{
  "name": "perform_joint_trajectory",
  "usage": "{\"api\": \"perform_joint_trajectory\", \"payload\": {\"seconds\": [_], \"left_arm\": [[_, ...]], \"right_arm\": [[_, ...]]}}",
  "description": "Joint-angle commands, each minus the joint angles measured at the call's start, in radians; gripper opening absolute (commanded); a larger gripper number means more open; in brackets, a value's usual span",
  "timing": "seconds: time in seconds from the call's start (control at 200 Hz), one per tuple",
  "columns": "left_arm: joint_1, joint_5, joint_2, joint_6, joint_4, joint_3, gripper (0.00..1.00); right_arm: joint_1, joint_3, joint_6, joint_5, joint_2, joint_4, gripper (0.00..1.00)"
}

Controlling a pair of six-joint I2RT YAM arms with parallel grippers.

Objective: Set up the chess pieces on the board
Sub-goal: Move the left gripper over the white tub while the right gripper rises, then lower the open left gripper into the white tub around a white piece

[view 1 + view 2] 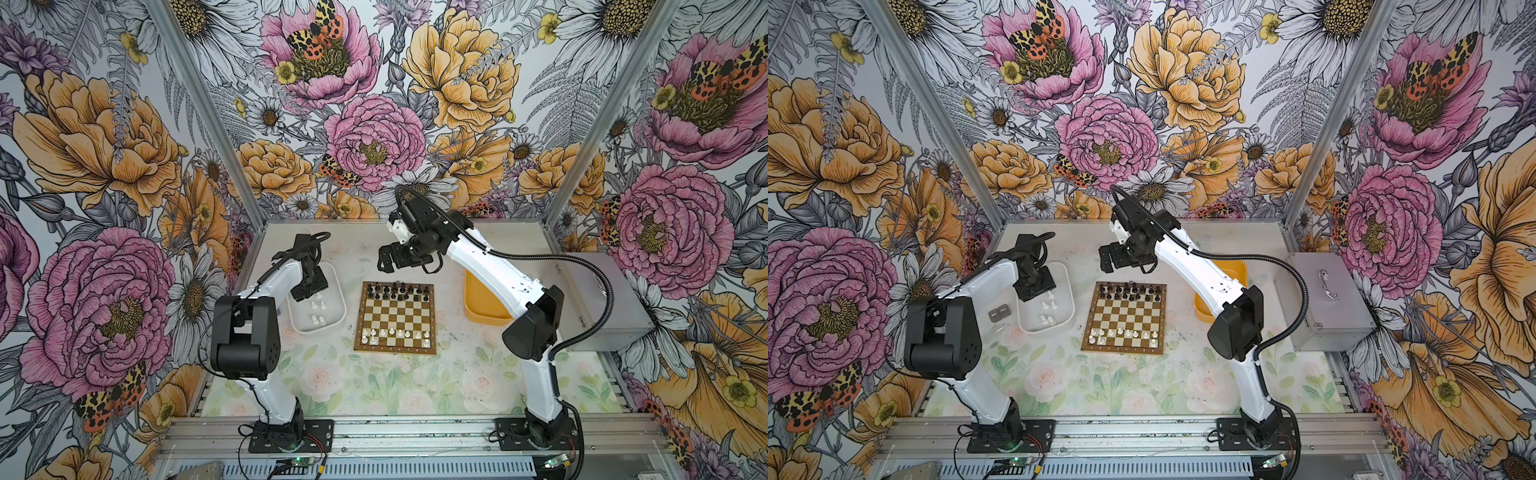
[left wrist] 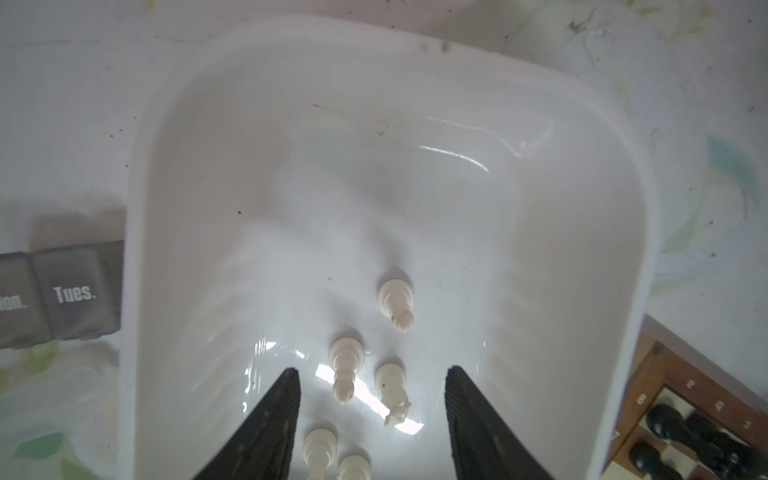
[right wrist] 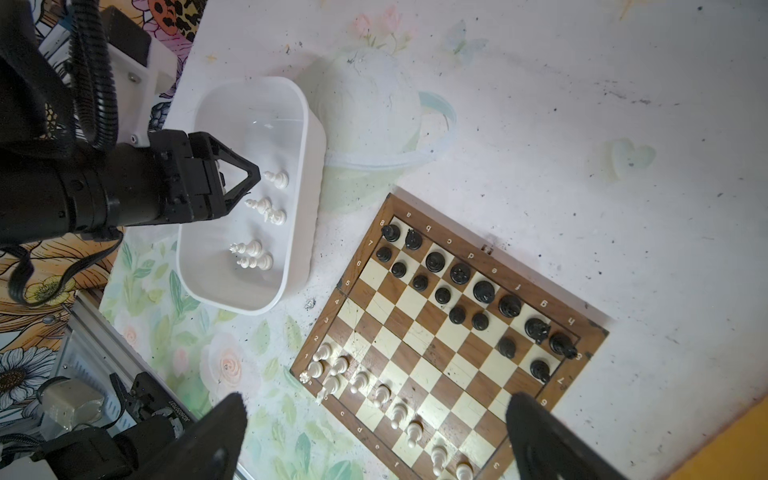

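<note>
White pieces (image 1: 399,333) partly line the near rows of the board (image 1: 397,318); black pieces (image 1: 395,291) fill its far two rows. To its left, a white tray (image 2: 561,208) holds five spare pieces (image 2: 345,365). The left gripper (image 2: 372,370) hangs over them, half open and empty. The right gripper (image 3: 376,397) hovers above the board's far side, wide open and empty.

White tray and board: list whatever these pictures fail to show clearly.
- Left wrist view: two white pieces in the white tray cut off by the picture's edge.
- Both top views: chess pieces on the board too small to identify.
- Top views: yellow tray's inside mostly hidden by the right arm.
</note>
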Motion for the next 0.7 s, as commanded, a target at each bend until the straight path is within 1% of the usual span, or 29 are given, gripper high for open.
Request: {"api": "perform_joint_trajectory", "payload": {"seconds": [0.0, 0.29, 0.545, 0.696], "left_arm": [[0.008, 0.012, -0.017, 0.025, 0.002, 0.019, 0.58], [0.028, 0.02, -0.032, 0.027, 0.034, -0.019, 0.58], [0.033, 0.034, -0.015, 0.041, 0.035, -0.009, 0.56], [0.021, 0.051, 0.023, 0.05, 0.043, 0.021, 0.55]], "right_arm": [[-0.005, 0.042, -0.013, 0.034, 0.01, 0.007, 1.0], [-0.007, 0.092, -0.007, 0.048, 0.018, 0.002, 1.0], [-0.005, 0.075, 0.016, 0.05, 0.023, -0.002, 1.0], [-0.005, 0.068, 0.013, 0.059, 0.02, -0.003, 1.0]]}}
